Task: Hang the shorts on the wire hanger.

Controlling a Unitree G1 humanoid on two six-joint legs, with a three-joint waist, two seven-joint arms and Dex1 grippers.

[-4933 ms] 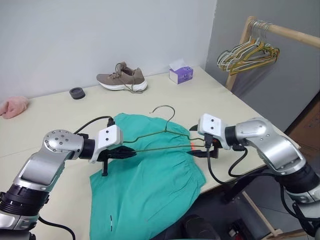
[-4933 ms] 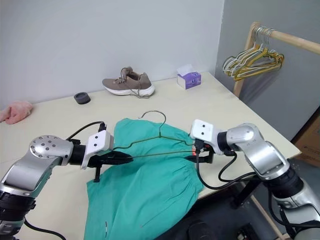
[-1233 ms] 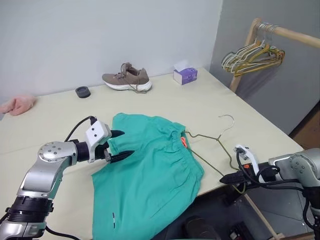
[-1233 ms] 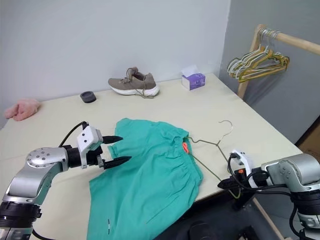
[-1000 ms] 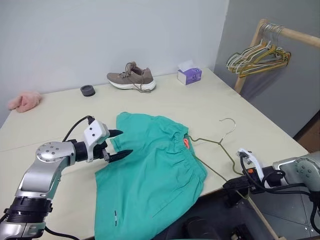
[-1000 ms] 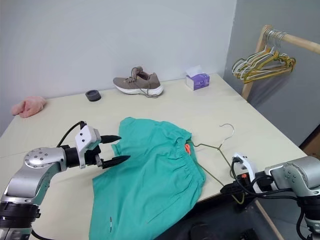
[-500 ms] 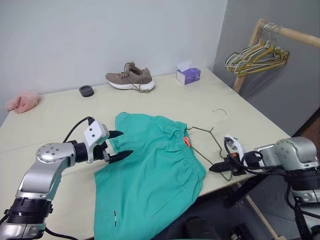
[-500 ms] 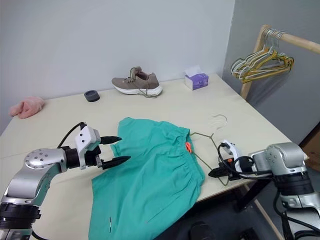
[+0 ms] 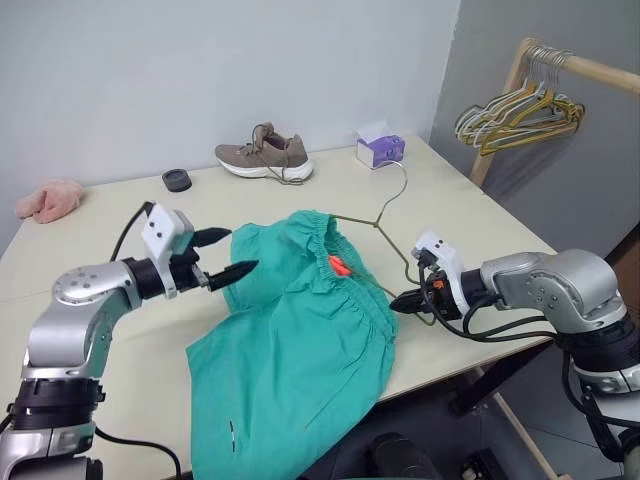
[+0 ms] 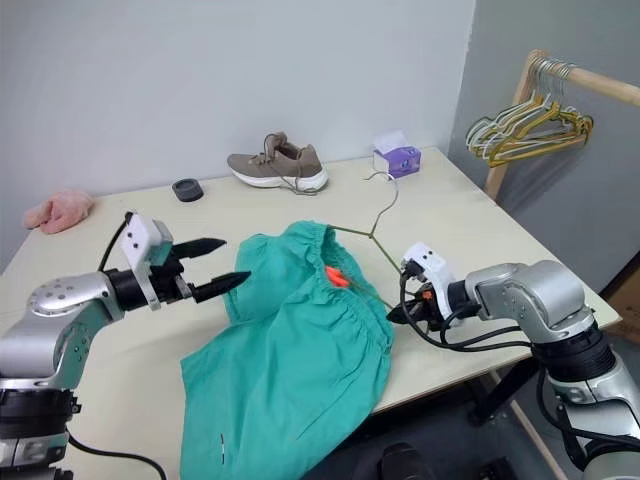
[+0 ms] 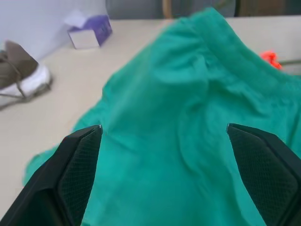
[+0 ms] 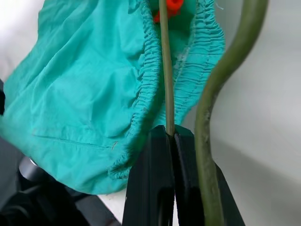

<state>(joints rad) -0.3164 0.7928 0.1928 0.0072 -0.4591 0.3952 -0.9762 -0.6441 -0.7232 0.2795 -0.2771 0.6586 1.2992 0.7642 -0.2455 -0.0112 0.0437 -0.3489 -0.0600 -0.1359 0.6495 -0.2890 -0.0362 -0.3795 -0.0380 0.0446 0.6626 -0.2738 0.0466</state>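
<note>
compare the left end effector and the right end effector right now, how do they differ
The left end effector is open, its fingers spread wide, while the right end effector is shut on the wire hanger. The left one holds nothing and hovers beside the shorts at their raised waistband; the right one pinches the hanger's wire at the shorts' other side. Both have black fingers and point toward the shorts.

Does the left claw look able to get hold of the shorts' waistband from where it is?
Probably yes. The left claw is open, pointing at the raised side of the shorts, nothing between them. The right claw grips the wire hanger on the far side.
</note>
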